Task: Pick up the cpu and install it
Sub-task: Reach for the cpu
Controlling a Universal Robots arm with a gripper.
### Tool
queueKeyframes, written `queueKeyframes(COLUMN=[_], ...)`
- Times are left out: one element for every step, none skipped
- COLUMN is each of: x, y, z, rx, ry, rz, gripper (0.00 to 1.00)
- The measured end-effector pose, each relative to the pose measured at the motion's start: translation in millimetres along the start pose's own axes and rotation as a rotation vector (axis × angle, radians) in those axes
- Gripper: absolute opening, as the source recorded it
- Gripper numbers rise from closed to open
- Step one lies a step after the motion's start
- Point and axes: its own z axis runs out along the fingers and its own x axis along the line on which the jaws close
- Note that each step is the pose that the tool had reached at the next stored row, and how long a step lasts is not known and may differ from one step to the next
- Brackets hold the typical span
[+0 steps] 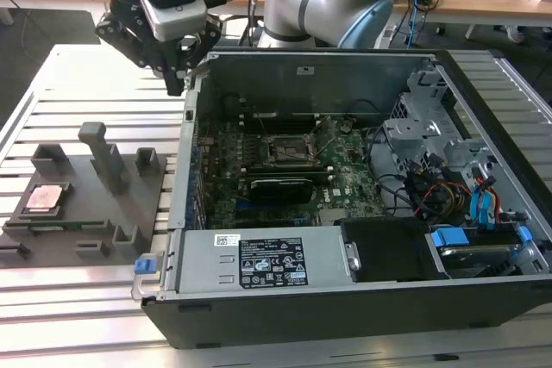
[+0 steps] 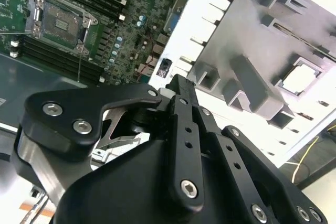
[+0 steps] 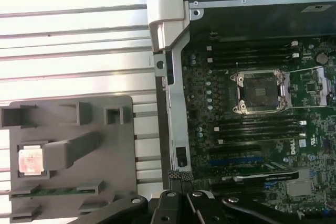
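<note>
The cpu [image 1: 47,198] is a small pale pinkish square lying in a recess of the grey fixture plate [image 1: 86,213], at the exterior view's left, beside the open computer case [image 1: 345,299]. Both wrist views show it too, cpu [image 2: 301,77] and cpu [image 3: 30,160]. The empty black socket [image 1: 285,151] with its metal frame sits on the green motherboard; socket [image 3: 260,92], socket [image 2: 60,22]. My gripper [image 1: 178,84] hovers high over the case's far corner nearest the fixture, well apart from the cpu. Its black fingers [image 2: 178,90] meet at the tips, gripper [image 3: 181,174], holding nothing.
Grey upright blocks [image 1: 108,157] rise from the fixture plate near the cpu. The case wall [image 1: 185,170] stands between fixture and motherboard. Drive cage and cables [image 1: 448,170] fill the case's side at the exterior view's right. The slatted metal table [image 1: 86,75] lies underneath.
</note>
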Motion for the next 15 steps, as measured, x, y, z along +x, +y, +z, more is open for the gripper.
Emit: queueKeyframes(x=[1.7,3.4,5.2,6.8,9.0,10.6,13.5,15.5,17.5,19.2,20.8,23.4,27.2,28.7,30.3], y=[-0.1,-0.3,-0.4,-0.5,-0.7,-0.8,-1.0,-1.2,-1.3,-1.4,-1.6,-1.7,-2.0,-2.2,-2.3], z=[0.0,-0.1,-0.1,-0.2,-0.2,-0.3,-0.3,-0.4,-0.5,-0.5,-0.5,-0.6,-0.7,-0.8,-0.8], rx=[0.0000,0.0000,0.0000,0.0000,0.0000,0.0000,0.0000,-0.0001,0.0000,0.0000,-0.0001,0.0000,-0.0001,0.0000,0.0000], ry=[0.0000,0.0000,-0.0001,-0.0001,-0.0001,-0.0001,-0.0001,-0.0002,-0.0001,-0.0002,-0.0002,-0.0001,-0.0002,-0.0001,-0.0001], rz=[0.000,0.000,0.000,0.000,0.000,0.000,0.000,0.000,0.000,0.000,0.000,0.000,0.000,0.000,0.000], gripper=[0.11,0.11,0.11,0.11,0.11,0.11,0.11,0.11,0.11,0.11,0.11,0.11,0.11,0.11,0.11])
